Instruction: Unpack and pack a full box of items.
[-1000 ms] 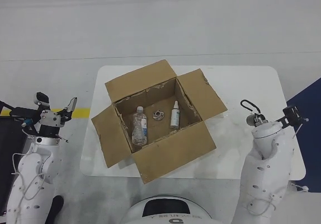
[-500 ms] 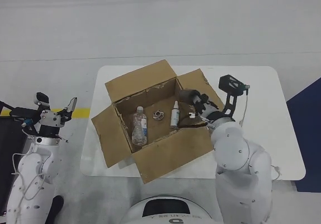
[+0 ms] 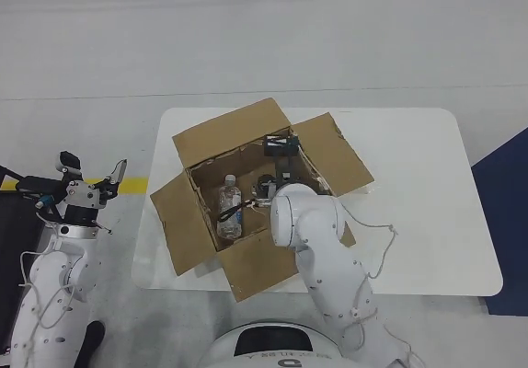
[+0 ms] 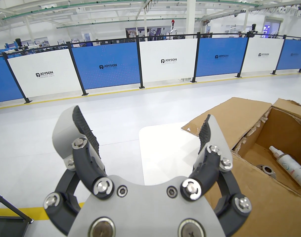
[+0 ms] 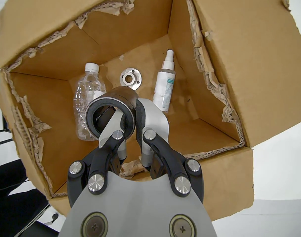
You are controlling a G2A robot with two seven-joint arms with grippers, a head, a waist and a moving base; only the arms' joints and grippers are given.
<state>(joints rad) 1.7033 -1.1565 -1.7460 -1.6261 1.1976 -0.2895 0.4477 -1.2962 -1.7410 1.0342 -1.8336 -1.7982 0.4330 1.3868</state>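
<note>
The white worktop [image 3: 411, 184] carries the open cardboard box [image 3: 246, 138] with its flaps splayed out. The right arm is bent in over it, so the right end effector [image 5: 130, 109] hangs above the opening pointing down inside, while the left arm sits off past the worktop's edge, well apart from the box, with the left end effector [image 4: 141, 124] spread wide. On the box floor lie a clear water bottle [image 5: 87, 94], a white spray bottle [image 5: 165, 85] and a small metal flange [image 5: 130, 77] between them, and the right end effector is pinching a black ring [image 5: 120, 94], one finger through its hole, above them.
</note>
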